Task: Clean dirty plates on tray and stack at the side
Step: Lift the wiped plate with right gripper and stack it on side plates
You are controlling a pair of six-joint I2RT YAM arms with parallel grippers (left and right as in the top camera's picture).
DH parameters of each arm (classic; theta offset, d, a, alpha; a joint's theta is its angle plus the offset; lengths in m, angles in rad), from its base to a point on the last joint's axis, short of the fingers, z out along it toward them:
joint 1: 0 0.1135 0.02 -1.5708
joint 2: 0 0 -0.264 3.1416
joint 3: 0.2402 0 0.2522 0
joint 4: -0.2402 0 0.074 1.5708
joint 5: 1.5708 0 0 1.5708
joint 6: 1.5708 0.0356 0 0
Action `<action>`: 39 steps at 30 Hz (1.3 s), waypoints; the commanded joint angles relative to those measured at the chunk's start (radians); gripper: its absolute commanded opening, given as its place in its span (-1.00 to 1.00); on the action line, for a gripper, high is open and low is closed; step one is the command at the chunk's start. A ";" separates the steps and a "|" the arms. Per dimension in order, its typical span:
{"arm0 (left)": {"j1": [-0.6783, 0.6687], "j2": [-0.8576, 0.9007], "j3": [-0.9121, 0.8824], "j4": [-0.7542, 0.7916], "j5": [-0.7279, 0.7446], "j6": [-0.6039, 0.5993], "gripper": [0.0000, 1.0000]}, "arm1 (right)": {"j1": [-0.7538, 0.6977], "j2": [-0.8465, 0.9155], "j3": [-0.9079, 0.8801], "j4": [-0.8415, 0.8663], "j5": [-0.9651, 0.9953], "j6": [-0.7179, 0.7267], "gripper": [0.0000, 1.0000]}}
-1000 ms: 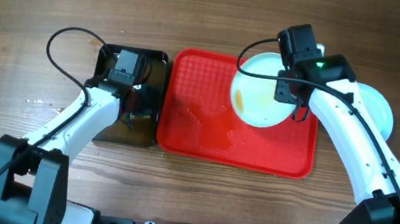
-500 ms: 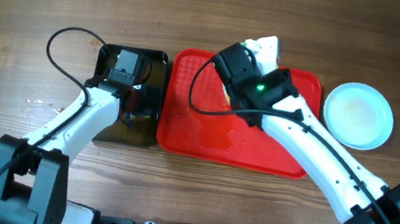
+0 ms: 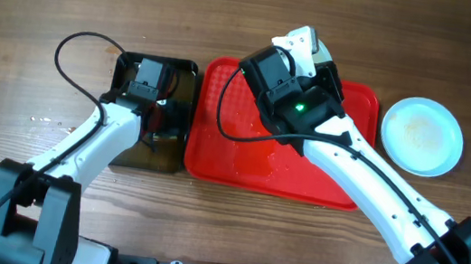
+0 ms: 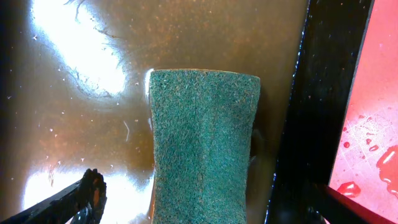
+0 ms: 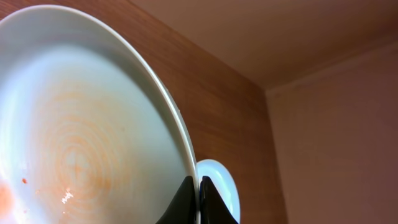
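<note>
My right gripper (image 5: 199,198) is shut on the rim of a pale plate (image 5: 81,143) with a faint orange smear. It holds the plate tilted on edge above the back of the red tray (image 3: 215,152). From overhead only the plate's white edge (image 3: 305,43) shows past the right arm. A second plate (image 3: 422,136) lies flat on the table right of the tray; it also shows in the right wrist view (image 5: 222,186). A third plate is not in view. My left gripper (image 4: 211,196) is open, its fingers either side of the green sponge (image 4: 202,143).
The black basin (image 3: 184,75) stands left of the tray, touching it, and holds brown water (image 4: 93,93) and the sponge. Water drops lie on the tray (image 4: 373,162). The left arm's cable (image 3: 73,47) loops over the table left of the basin.
My right arm has swung left with the plate, from the tray's right end to its back middle, and tipped the plate up on edge. The left arm has not moved.
</note>
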 commanded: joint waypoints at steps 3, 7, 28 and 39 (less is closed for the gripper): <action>0.005 -0.008 0.005 0.003 0.005 0.001 0.88 | 0.004 -0.026 0.000 0.039 0.051 -0.040 -0.91; 0.005 -0.008 0.005 0.003 0.005 0.002 0.88 | 0.004 -0.026 0.000 0.056 0.063 -0.084 -0.91; 0.005 -0.008 0.005 0.002 0.005 0.001 0.88 | -1.061 -0.026 -0.001 -0.139 -1.273 0.404 -0.91; 0.005 -0.008 0.005 0.003 0.005 0.001 0.88 | -1.282 -0.025 -0.271 0.058 -1.181 0.357 -0.91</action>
